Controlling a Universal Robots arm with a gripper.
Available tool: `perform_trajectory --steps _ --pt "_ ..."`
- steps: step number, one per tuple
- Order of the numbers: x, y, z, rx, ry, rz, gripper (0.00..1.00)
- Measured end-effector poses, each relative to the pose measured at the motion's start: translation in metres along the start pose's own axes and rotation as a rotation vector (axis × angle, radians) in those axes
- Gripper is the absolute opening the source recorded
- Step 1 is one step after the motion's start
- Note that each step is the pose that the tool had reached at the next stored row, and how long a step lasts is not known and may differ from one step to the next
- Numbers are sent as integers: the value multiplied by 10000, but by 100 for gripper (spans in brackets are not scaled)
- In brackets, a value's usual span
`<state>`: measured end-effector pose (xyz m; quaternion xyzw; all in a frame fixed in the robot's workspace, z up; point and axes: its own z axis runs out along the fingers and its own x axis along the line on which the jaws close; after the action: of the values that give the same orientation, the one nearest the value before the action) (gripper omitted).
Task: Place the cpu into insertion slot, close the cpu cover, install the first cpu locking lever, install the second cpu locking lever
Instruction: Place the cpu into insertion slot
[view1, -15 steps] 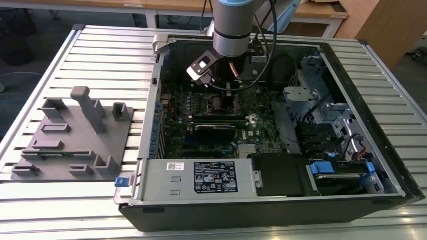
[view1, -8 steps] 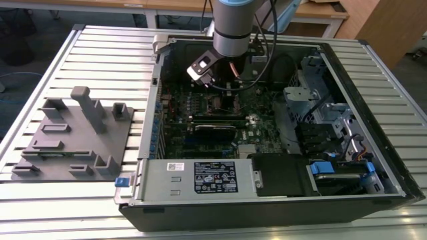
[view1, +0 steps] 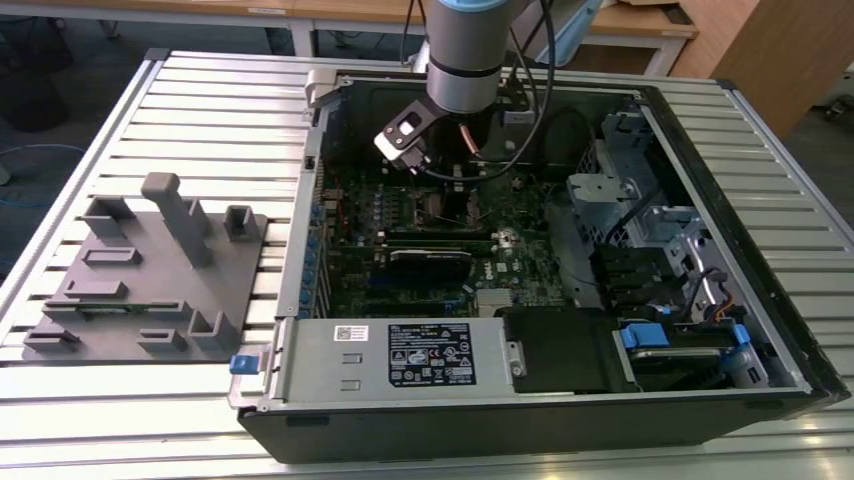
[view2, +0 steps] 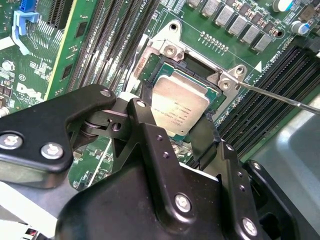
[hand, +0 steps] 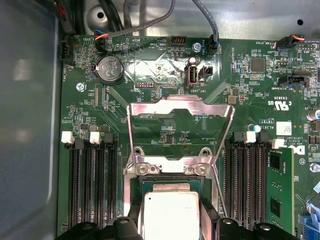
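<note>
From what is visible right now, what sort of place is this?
Probably a robotics lab or workshop: an open computer case on a slatted metal table, a robot arm over it, wooden desks beyond.

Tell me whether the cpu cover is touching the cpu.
Apart. In the first wrist view the cpu cover stands swung open, green board showing through its cut-out, and the cpu lies flat, clear of it.

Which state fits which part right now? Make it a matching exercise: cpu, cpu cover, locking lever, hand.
Things:
1 cpu
2 cpu cover
3 locking lever
4 hand

States:
A thin rod angled away from the insertion slot
B swung up, open
C low over the cpu
D silver top up, at the slot

Pairs: 1-D, 2-B, 3-A, 4-C.
</note>
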<state>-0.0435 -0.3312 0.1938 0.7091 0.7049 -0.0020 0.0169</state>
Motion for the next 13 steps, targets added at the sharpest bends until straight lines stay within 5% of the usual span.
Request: perform_trajectory --steps 13 --pt "0 5 3 3 -2 88 54"
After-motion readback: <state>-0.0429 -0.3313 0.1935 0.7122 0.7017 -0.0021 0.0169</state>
